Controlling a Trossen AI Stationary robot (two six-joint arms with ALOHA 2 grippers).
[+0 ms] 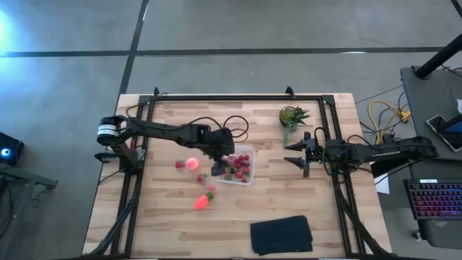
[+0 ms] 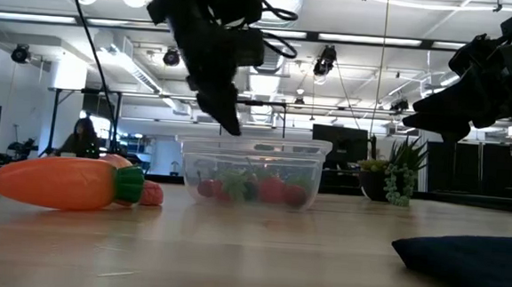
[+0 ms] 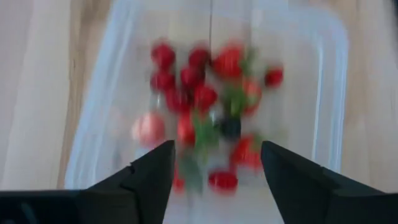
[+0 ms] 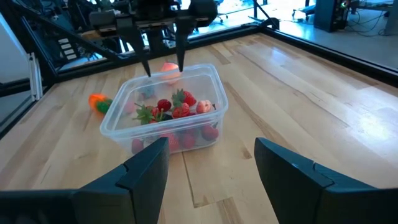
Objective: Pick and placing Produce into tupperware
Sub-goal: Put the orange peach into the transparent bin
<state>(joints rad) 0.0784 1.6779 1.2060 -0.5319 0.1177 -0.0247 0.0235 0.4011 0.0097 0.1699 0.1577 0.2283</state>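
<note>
My two dark fingers (image 3: pixel 146 177) framed the nearest part of the left wrist view, spread apart with nothing between them, and straight past them lay the small clear plastic tupperware with rounded corners (image 3: pixel 99 124), its floor scattered with tiny red berry-like pieces (image 3: pixel 189 78). My left hand (image 1: pixel 219 160) hung just above the container's near-left edge, so anything let go there would fall inside.

The pieces left outside all lay to my left arm's side: the round pink-orange fruit (image 1: pixel 192 164) just beside the tupperware (image 1: pixel 247 179), small red berries near that, and the orange carrot-like piece with a green top (image 1: pixel 203 201) nearer the front of the wooden surface (image 1: pixel 159 224), its long axis slanting toward the container. I judged my left hand much the nearer to all of them.

My right hand (image 1: pixel 302 160) waited with fingers apart on the tupperware's far side, near the spiky green potted plant (image 1: pixel 291 116).
</note>
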